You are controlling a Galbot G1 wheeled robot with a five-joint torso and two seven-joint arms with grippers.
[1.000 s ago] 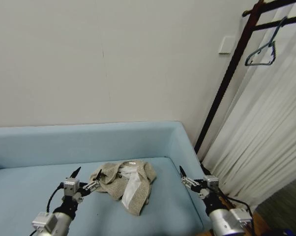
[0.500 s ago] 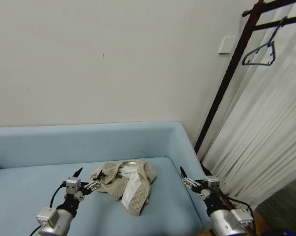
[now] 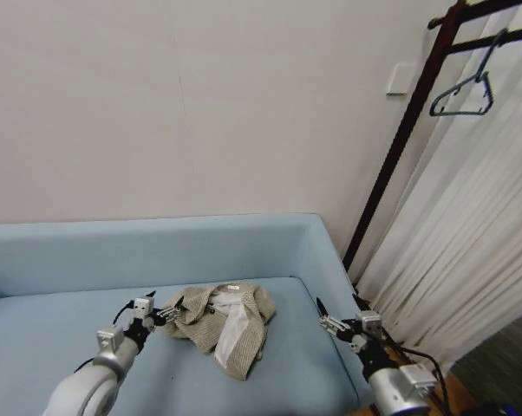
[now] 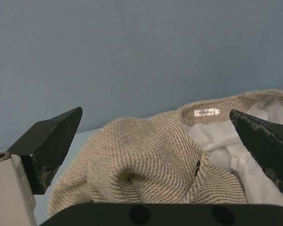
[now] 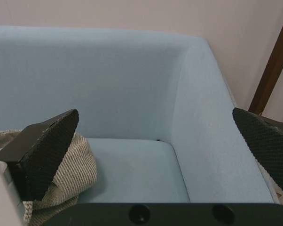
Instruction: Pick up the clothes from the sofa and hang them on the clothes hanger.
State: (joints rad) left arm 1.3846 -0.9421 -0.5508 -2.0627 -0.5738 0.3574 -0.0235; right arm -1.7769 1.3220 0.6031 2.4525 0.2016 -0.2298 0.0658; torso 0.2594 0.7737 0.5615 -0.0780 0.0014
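L pincer (image 3: pixel 164 300) open, right at sweater (image 3: pixel 222 325) edge on sofa (image 3: pixel 157 251); R pincer (image 3: pixel 336 302) open, by sofa's end.

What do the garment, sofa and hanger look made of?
Garment: beige coarse knit, twill-like ribs visible, perhaps wool or cotton; lining white, smooth woven cloth. Sofa: light blue matte upholstery fabric, fine texture. Hanger: moulded, fairly thick, probably plastic.

Beige knit garment (image 3: pixel 222 322) with white lining, lay crumpled in a heap on the pale-blue sofa (image 3: pixel 157 247) seat, toward its right end, grey-blue hanger (image 3: pixel 462 94) hung from the dark rack (image 3: pixel 400 139), far right and high up.
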